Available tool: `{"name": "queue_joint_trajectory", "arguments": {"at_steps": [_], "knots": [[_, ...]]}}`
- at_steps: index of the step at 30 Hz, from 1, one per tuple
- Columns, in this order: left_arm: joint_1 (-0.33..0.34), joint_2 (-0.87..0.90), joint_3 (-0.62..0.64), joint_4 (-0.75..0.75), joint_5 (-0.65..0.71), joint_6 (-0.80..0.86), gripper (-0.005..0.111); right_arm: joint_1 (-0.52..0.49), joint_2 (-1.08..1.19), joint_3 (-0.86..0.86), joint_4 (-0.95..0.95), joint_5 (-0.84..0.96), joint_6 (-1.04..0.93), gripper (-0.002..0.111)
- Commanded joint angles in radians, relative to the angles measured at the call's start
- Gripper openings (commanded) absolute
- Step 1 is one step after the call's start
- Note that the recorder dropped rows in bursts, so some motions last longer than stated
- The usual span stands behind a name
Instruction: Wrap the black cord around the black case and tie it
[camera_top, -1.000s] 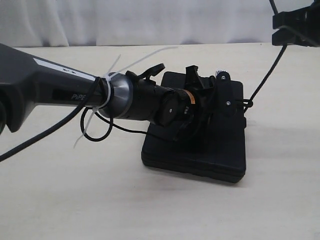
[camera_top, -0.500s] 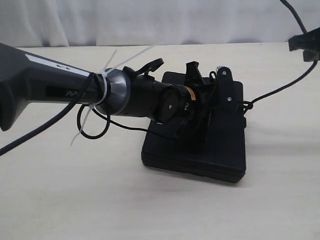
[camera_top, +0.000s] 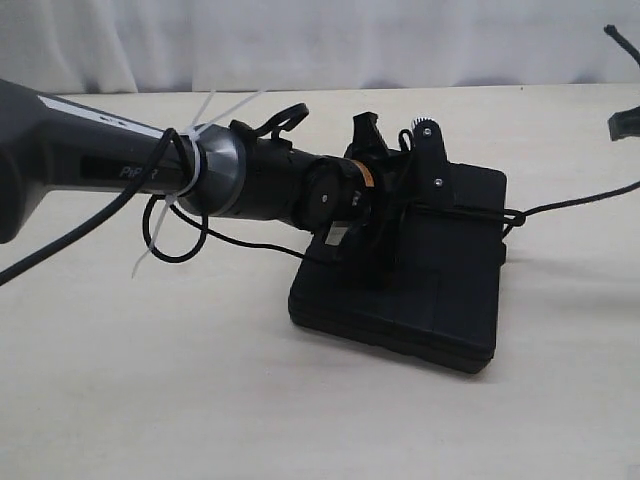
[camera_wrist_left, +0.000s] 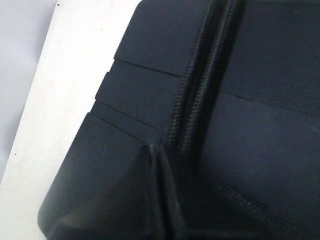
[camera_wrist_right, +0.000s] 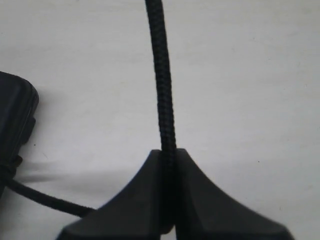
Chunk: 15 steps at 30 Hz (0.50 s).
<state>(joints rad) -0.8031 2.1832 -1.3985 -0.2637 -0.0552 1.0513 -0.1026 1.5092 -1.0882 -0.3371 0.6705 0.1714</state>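
Note:
The black case (camera_top: 440, 300) lies flat on the table, and its corner (camera_wrist_right: 15, 115) shows in the right wrist view. My left gripper (camera_top: 372, 265) points down onto its lid, shut (camera_wrist_left: 157, 150), tips against the lid beside two strands of the black cord (camera_wrist_left: 200, 75). I see nothing between those jaws. The cord crosses the lid, knots at the case's right edge (camera_top: 510, 217) and runs off right (camera_top: 590, 197). My right gripper (camera_wrist_right: 168, 152) is shut on the black cord (camera_wrist_right: 162, 75); only a dark bit of it (camera_top: 625, 125) shows at the exterior view's right edge.
A smooth black cable (camera_top: 180, 255) loops under the left arm, tied to it with white zip ties (camera_top: 190, 165). The pale table (camera_top: 200, 400) spreads around the case, with a white backdrop behind.
The right gripper has pulled the cord rightward and lower, nearly out of the exterior view. The cord now lies flatter, and the case has turned and slid slightly right. The left arm shifted a little left.

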Motion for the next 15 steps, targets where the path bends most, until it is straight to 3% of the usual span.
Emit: {"name": "queue_joint_trajectory", "arguments": {"at_steps": [1,15], "knots": [[0.003,-0.01,0.0,-0.01,-0.008,0.001,0.0,-0.006,0.03,0.01,-0.021,-0.008,0.009,0.004],[0.035,-0.01,0.0,-0.008,0.019,0.001,0.0,-0.006,0.043,0.01,-0.047,-0.009,0.009,0.004]]}}
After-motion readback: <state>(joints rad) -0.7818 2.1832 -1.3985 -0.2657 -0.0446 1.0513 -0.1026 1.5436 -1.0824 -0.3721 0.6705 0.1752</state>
